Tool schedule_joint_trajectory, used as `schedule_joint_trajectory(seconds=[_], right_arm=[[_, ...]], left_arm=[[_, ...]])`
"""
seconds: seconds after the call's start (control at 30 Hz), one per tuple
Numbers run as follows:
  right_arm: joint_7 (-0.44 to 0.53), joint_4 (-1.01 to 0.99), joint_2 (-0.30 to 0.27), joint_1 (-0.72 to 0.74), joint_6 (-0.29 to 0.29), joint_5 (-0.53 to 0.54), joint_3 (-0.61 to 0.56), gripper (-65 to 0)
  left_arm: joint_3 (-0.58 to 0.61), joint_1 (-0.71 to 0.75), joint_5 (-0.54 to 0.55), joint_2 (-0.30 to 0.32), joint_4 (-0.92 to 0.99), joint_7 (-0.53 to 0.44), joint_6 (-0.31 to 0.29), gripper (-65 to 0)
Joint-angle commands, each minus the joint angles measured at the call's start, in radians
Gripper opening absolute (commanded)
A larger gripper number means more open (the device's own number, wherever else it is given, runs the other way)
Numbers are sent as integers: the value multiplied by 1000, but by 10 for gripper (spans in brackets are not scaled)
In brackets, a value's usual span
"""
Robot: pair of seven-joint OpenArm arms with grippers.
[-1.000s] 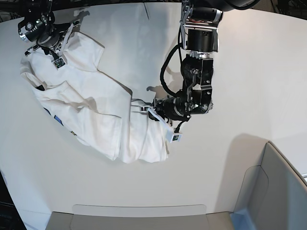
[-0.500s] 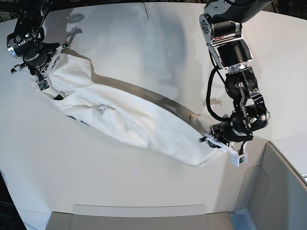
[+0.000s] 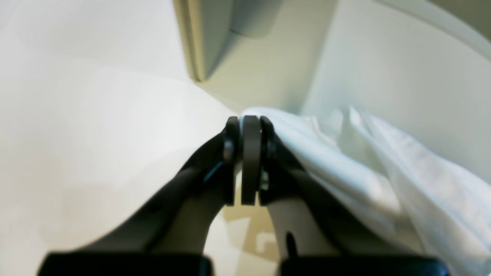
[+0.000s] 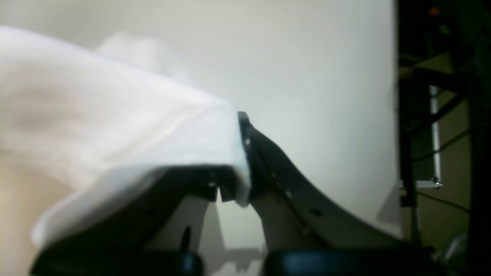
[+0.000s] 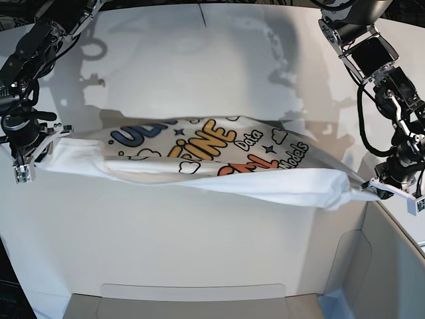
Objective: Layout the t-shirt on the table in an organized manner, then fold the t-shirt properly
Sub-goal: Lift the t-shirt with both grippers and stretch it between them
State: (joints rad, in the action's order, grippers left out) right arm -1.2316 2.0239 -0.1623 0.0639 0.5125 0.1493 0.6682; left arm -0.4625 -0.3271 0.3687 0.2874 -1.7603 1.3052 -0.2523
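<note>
The t-shirt [image 5: 219,163] hangs stretched in a long band between my two grippers, a little above the table [image 5: 166,246]. Its print faces the base camera, with blue, yellow and orange letters, stars and clouds. At that view's right, my left gripper [image 5: 378,191] is shut on one gathered end of the cloth. At its left, my right gripper [image 5: 36,154] is shut on the other end. In the left wrist view the gripper [image 3: 249,124] pinches the t-shirt [image 3: 383,168]. In the right wrist view the t-shirt [image 4: 115,126] drapes over one finger of the gripper [image 4: 242,153].
A grey-white bin wall [image 5: 385,259] stands at the near right corner, just below my left gripper, and shows in the left wrist view as the bin wall [image 3: 207,42]. A flat grey lip [image 5: 192,292] runs along the table's near edge. Dark frame parts [image 4: 441,115] lie beyond the table's side.
Both arms have swung apart. The crumpled t-shirt has been pulled out into a taut band, and its print has come into view. My left gripper has travelled toward the bin.
</note>
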Motion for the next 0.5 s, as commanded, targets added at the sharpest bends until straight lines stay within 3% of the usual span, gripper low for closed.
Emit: schedule_joint_trajectory(seconds=[0.0, 0.13, 0.3, 0.47], right_arm=[[8, -4, -10, 12, -1, -4, -17, -650], [-69, -48, -6, 41, -2, -9, -63, -650], [-93, -52, 22, 29, -4, -10, -58, -650], [-92, -52, 20, 6, -2, -10, -60, -650]], left_arm=[[35, -19, 6, 16, -8, -29, 3, -624], [149, 10, 3, 17, 86, -42, 5, -556], [143, 52, 3, 17, 150, -43, 5, -490], [143, 76, 5, 17, 150, -43, 5, -468]])
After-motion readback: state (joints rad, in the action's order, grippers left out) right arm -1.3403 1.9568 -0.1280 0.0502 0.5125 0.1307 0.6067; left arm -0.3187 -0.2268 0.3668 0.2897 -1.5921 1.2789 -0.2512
